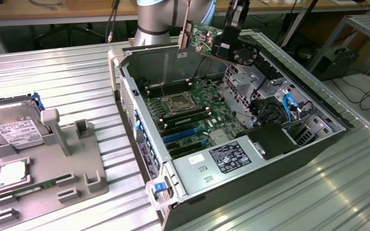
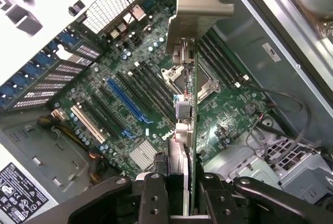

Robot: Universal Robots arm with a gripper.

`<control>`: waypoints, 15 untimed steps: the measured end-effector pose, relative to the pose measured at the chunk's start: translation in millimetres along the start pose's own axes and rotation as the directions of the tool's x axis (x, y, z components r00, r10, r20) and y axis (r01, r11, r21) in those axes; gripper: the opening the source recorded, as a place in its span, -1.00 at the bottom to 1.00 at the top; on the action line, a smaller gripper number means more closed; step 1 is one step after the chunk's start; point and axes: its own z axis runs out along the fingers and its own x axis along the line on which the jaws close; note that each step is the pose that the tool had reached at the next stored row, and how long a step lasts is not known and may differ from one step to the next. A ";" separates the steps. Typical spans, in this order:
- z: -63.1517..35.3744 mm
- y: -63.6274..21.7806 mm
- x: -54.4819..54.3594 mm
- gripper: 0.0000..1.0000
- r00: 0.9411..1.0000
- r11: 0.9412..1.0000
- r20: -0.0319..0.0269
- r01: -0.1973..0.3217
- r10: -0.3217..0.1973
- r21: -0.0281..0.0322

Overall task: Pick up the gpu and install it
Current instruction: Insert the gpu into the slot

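Exterior view: looking into the open computer case, lying on its side and baring the green motherboard inside. Holding the gpu tilted above the case's far end, touching nothing of it, silver bracket and black fan showing. Wrist view: pinching the gpu edge-on in the gripper, directly over the case's motherboard, not seated.

My gripper clamps gpu, tilted above open computer case on worktop; hard drive well apart, exterior view's left.
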 end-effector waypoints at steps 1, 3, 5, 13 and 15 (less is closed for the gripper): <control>0.0 0.0 0.0 -0.44 1.000 1.000 0.000 0.017 -0.017 0.000; 0.0 0.0 0.0 -0.44 0.999 0.999 0.000 0.036 -0.036 -0.001; 0.0 -0.1 0.1 -0.44 0.998 0.998 0.000 0.056 -0.056 -0.001; 0.0 -0.1 0.1 -0.44 0.987 0.987 -0.001 0.159 -0.159 -0.003; 0.0 -0.1 0.1 -0.44 0.982 0.982 0.000 0.189 -0.189 -0.004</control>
